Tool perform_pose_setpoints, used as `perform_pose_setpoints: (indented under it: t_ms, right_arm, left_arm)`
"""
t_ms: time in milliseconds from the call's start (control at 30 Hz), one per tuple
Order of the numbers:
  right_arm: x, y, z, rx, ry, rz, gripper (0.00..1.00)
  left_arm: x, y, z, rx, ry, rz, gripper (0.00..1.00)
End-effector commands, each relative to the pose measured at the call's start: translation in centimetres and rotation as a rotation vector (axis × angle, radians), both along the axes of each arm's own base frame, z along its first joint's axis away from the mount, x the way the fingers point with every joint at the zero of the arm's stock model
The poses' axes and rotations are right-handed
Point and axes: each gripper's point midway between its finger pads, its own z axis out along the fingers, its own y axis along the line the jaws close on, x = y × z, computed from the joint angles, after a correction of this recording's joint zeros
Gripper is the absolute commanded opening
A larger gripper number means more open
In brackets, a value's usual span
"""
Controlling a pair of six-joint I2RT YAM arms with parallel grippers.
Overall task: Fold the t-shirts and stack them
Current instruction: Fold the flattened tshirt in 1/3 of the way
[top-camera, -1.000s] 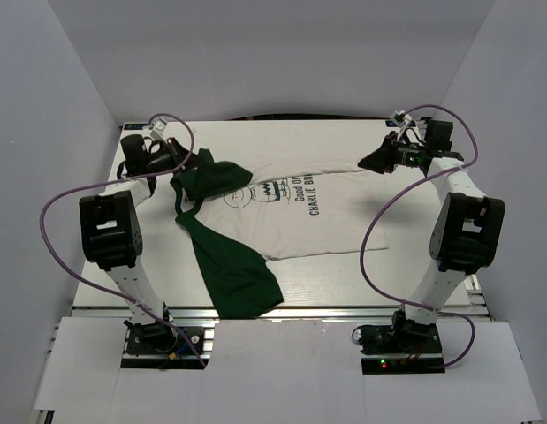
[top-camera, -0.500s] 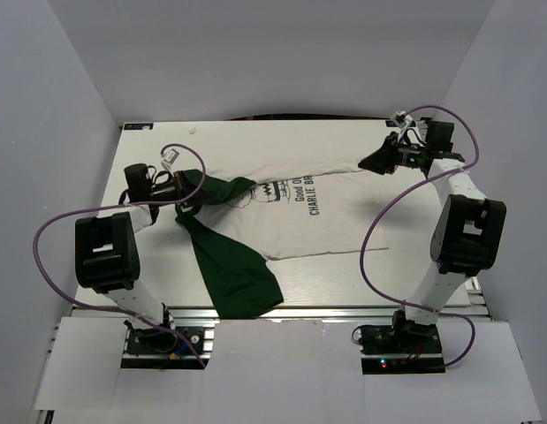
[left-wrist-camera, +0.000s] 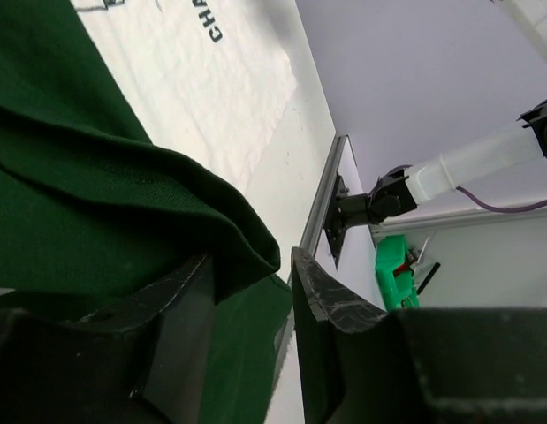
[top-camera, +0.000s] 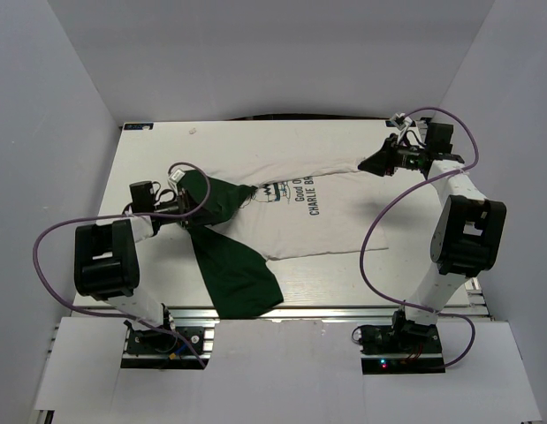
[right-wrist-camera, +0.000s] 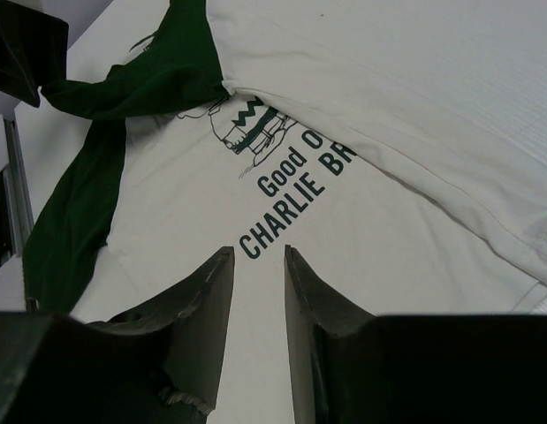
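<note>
Since 1 second ago the left gripper [top-camera: 178, 201] has travelled from the table's 10 o'clock corner back toward 9 o'clock, dragging the bunched dark green sleeve [top-camera: 216, 196] with it. The right gripper [top-camera: 372, 163] has not shifted from its place at 2 o'clock.

On the white flat table [top-camera: 255, 141] the white cloth t-shirt [top-camera: 317, 221] lies spread, its long axis running from 9 to 3 o'clock. The 2nd dark green sleeve [top-camera: 233, 269] trails off toward 6 o'clock, as far as the near edge. The black "Charlie Brown" lettering [top-camera: 304, 194] faces up, between the 2 grippers.

Seen from the left wrist, the left gripper [left-wrist-camera: 251, 274] has its fingers apart with a fold of green cloth [left-wrist-camera: 79, 177] running down between them, so it is not gripping that sleeve. Seen from the right wrist, the right gripper [right-wrist-camera: 253, 265] stands narrow, with only white showing in the gap. It does not pinch the hem but merely sits over it.

What counts for the coming fold, as I judge it, is that neither arm holds an end of the long axis. The body of the t-shirt lies at 3 o'clock from the left gripper and at 8 o'clock from the right gripper. The loose sleeve is much nearer the left arm.
</note>
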Motion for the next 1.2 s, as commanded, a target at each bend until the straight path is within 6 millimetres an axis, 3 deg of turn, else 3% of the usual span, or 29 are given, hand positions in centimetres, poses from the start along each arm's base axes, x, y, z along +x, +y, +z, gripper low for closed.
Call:
perform_pose_setpoints:
  t_ms: [0,133,200,267,333,400,433,467,700,900,1033,1167]
  right_arm:
    - [-0.5,0.2,1.7,0.003,-0.052,0.022,0.36]
    - [-0.5,0.4,1.7,0.002,-0.054,0.026,0.36]
    - [-0.5,0.5,1.7,0.002,-0.054,0.028,0.36]
    - [-0.5,0.5,1.6,0.002,-0.051,0.028,0.36]
    - [-0.6,0.8,1.5,0.002,-0.051,0.034,0.36]
    - [-0.5,0.9,1.5,0.005,-0.048,0.036,0.36]
    - [-0.5,1.0,1.6,0.005,-0.052,0.038,0.36]
    - [-0.5,1.2,1.5,0.006,-0.05,0.041,0.36]
    - [-0.4,1.2,1.9,0.005,-0.061,0.041,0.36]
    - [-0.6,1.2,1.7,-0.001,-0.062,0.045,0.36]
    - [-0.7,1.2,1.6,-0.001,-0.059,0.045,0.36]
    - [-0.6,1.2,1.7,-0.005,-0.065,0.043,0.36]
  left_arm:
    - [-1.3,-0.4,2.0,-0.005,-0.057,-0.057,0.49]
    - [-2.1,-0.7,5.8,-0.06,-0.095,-0.109,0.51]
    - [-2.7,-1.0,8.3,-0.085,-0.111,-0.143,0.58]
    - [-3.3,-1.1,9.9,-0.101,-0.12,-0.168,0.64]
    - [-3.8,-1.2,10.8,-0.109,-0.134,-0.186,0.64]
    - [-4.1,-1.2,10.8,-0.119,-0.123,-0.195,0.7]
    - [-4.3,-1.2,10.2,-0.122,-0.106,-0.192,0.81]
    - [-4.0,-1.2,9.7,-0.114,-0.098,-0.178,0.97]
    - [-1.2,-0.7,5.5,-0.028,0.033,-0.06,0.98]
    - [2.2,0.1,7.4,0.056,-0.073,0.015,0.98]
    - [3.9,0.9,7.0,0.149,-0.094,0.086,0.98]
    - [3.1,0.9,7.1,0.16,-0.103,0.088,0.98]
